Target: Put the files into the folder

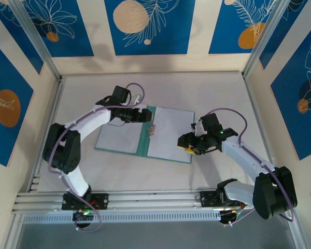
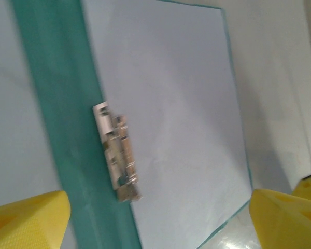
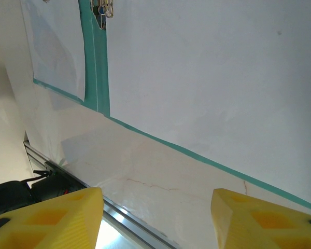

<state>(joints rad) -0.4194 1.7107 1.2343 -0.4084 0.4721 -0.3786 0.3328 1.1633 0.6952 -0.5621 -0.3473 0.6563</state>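
Folder (image 1: 142, 139) open, files (image 1: 171, 136) on both leaves. Left gripper (image 1: 146, 115) at its 12 o'clock, jaws released. Right gripper (image 1: 188, 147) at 4 o'clock, released, empty.

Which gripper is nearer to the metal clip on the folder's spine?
Left. The left gripper hovers just beside the metal clip; the right gripper sits at the right edge of the folder, farther off.

Both arms as we see them from above: the left arm (image 1: 85, 123) bends rightward, the right arm (image 1: 249, 158) leftward, wrists facing each other. The left fingers (image 2: 26, 220) stand wide apart; the right fingers (image 3: 52, 218) stand apart, gripping nothing.
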